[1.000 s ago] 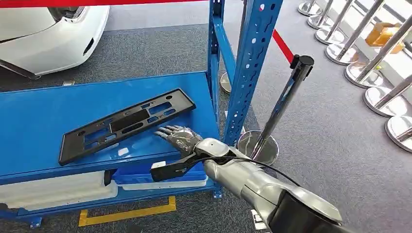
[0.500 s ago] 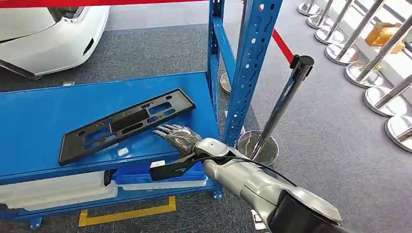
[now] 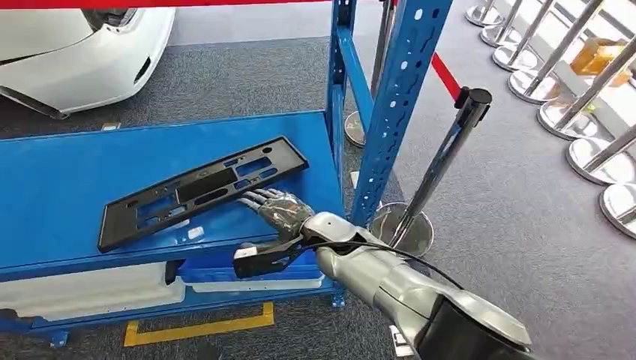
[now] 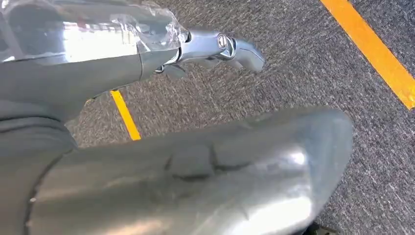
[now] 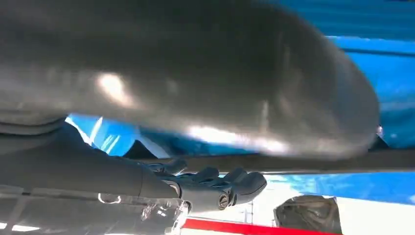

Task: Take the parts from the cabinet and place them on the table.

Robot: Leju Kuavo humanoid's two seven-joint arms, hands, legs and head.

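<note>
Just one black frame part (image 3: pixel 202 191) on blue shelf (image 3: pixel 60 187), right robot hand (image 3: pixel 277 210) beside it

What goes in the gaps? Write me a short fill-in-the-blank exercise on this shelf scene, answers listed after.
1. The flat black part lies on a shelf coloured ____.
2. The hand beside the part's near edge is the robot's ____ hand.
3. The floor marking below the rack is coloured ____.
4. The left hand hangs over grey ____.

Answers: blue; right; yellow; carpet
</note>
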